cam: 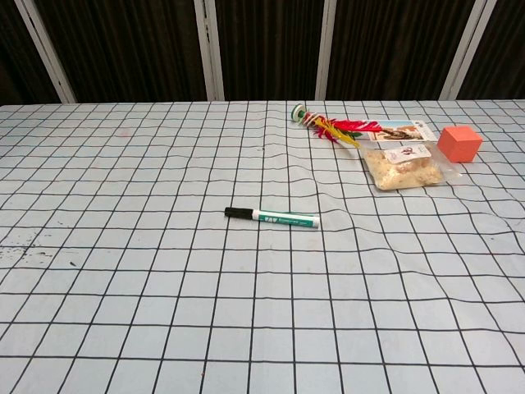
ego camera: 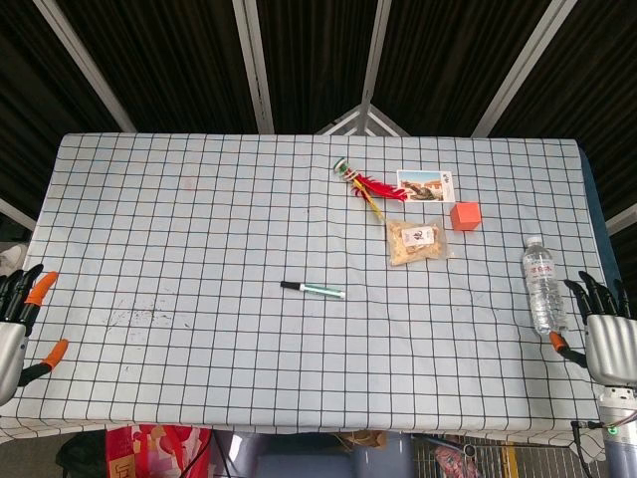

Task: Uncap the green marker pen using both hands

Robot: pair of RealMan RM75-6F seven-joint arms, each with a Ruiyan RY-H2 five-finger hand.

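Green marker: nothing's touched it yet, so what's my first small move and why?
Probably bring the left hand in toward the green marker. It lies flat mid-table, cap on, and both the left and the right hand sit empty at the table edges.

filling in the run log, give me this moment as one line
stage: not started | green marker pen: capped, flat mid-table, untouched | left hand: open, at left table edge | right hand: open, beside water bottle

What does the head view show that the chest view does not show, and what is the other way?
Only the head view shows the left hand, the right hand and the water bottle. The chest view shows nothing that the head view lacks. Both show the green marker pen, capped, the feather shuttlecock, the snack bag, the picture card and the orange cube.
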